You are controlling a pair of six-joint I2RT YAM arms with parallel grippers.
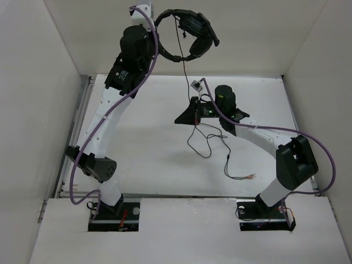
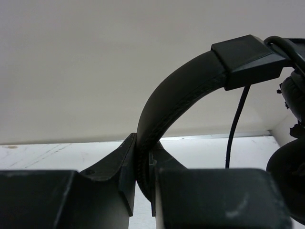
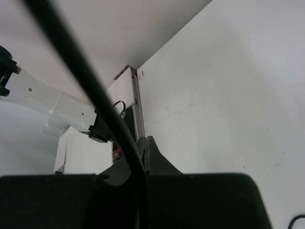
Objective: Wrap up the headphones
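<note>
left gripper [image 2: 143, 164]: raised high at the back, fingers clamped on the headband [image 2: 164, 102]
headphones [image 1: 190, 36]: hanging in the air from left gripper, well above the table [image 1: 137, 148], earcups [image 1: 195, 33] right of the grip
cord [image 1: 184, 69]: drops from headphones down to right gripper, the rest loops loose on table
right gripper [image 3: 142, 155]: well above mid-table, fingers pinched together on the cord
wire tips [image 1: 250, 176]: reddish, lying on table near right arm

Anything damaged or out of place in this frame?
Yes: the cord ends in bare reddish wire tips lying on the table, with no plug visible, so it looks cut or stripped. The earcup padding is also torn and flaking.
</note>
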